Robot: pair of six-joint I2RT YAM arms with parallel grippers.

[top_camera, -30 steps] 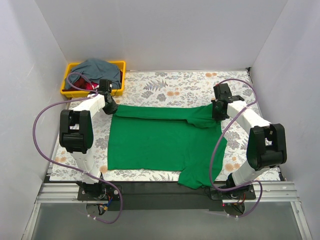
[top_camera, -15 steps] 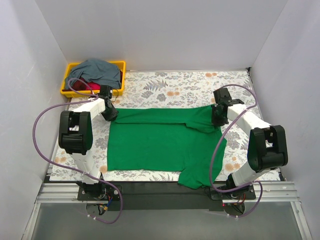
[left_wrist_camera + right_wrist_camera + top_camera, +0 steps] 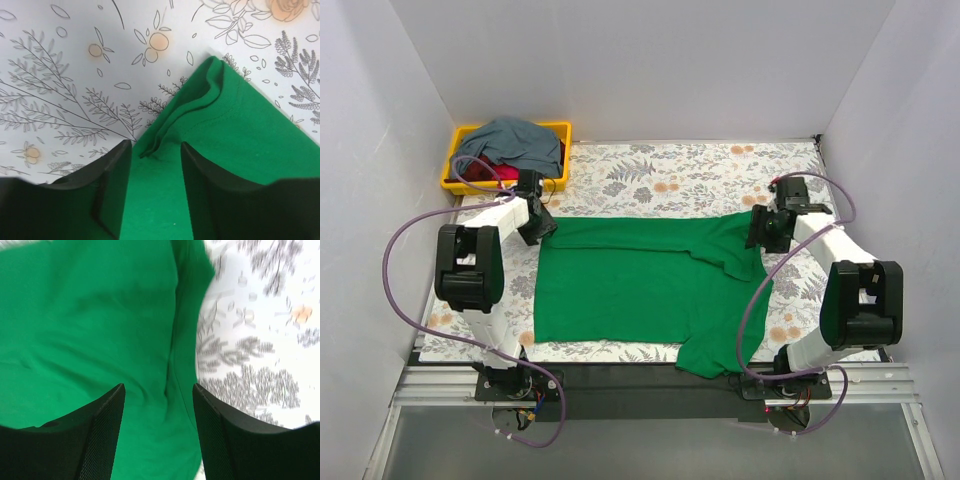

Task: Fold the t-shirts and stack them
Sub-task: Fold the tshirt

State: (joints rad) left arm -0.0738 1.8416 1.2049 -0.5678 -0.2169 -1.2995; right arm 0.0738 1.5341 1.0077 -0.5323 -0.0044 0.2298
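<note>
Top view: green t-shirt (image 3: 640, 285) flat on floral table (image 3: 660, 170), spanning between left gripper (image 3: 542, 228) and right gripper (image 3: 760, 232). Beyond left gripper, yellow bin (image 3: 455, 160) holds grey-blue t-shirt (image 3: 515, 140) and red t-shirt (image 3: 480, 170).

Left wrist: left gripper (image 3: 156, 150) parted, unclamped; folded corner of green t-shirt (image 3: 240, 135) between fingers.

Right wrist: right gripper (image 3: 159, 390) wide; green t-shirt (image 3: 90, 315) beneath, its edge between fingers.

Top external: fixed high behind arm bases, looks down over whole bench (image 3: 660, 180), far off. Left wrist: close behind left jaws, facing green t-shirt (image 3: 250, 145) corner between and beyond jaws. Right wrist: close behind right jaws, shirt beneath, bench right of jaws. All share shirt's far edge.
</note>
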